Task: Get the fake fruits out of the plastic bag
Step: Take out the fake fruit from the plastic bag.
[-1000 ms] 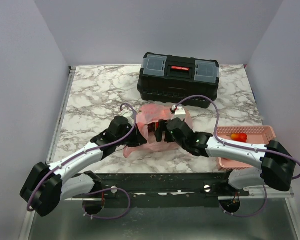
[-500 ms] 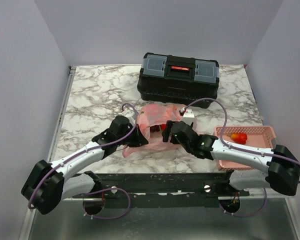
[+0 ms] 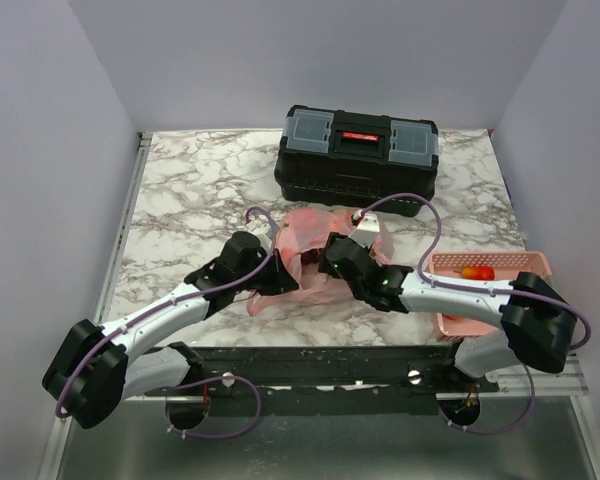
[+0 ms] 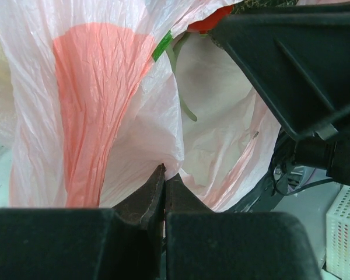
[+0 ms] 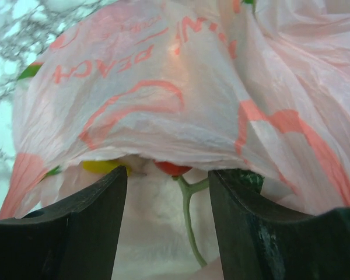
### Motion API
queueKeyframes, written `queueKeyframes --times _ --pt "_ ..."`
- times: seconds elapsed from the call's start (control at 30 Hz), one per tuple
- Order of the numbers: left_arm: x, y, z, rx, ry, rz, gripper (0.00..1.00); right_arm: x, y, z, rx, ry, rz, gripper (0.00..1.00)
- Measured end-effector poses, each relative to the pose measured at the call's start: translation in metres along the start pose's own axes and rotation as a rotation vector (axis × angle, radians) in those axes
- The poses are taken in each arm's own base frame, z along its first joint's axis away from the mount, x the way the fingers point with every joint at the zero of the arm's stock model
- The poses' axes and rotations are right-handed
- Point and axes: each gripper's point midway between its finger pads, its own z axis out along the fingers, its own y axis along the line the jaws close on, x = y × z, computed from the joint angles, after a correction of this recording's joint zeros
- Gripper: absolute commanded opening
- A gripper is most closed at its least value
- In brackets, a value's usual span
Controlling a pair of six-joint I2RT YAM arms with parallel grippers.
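Mid-counter, one thin crinkled pink plastic bag (image 3: 305,228) lies between two arms. The left fingers (image 4: 154,195) are pinched tight on its film edge. The right fingers (image 5: 87,221) stand parted at its mouth, gripping nothing. Two glossy pieces show inside: one red fruit (image 5: 172,168) and one yellow fruit (image 5: 102,167). One black toolbox (image 3: 358,150) sits close behind the bag. One pink slotted basket (image 3: 500,258) hugs the right edge of the marble counter (image 3: 190,200), and open marble spreads to the left.
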Motion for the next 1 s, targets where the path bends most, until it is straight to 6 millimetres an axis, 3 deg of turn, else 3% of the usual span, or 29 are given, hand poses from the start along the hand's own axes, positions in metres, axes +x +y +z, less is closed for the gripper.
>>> queueKeyframes --times 0.3,0.7,1.0 --pt "0.002 -0.002 0.000 0.005 0.007 0.000 0.00 -0.002 -0.018 0.024 0.160 -0.097 0.031 0.59" --pt "0.004 -0.003 0.001 0.007 0.014 0.002 0.00 -0.008 -0.020 0.046 0.241 -0.189 0.014 0.54" --pt "0.004 -0.004 0.001 0.007 0.016 0.004 0.00 -0.013 -0.024 0.052 0.286 -0.244 -0.012 0.21"
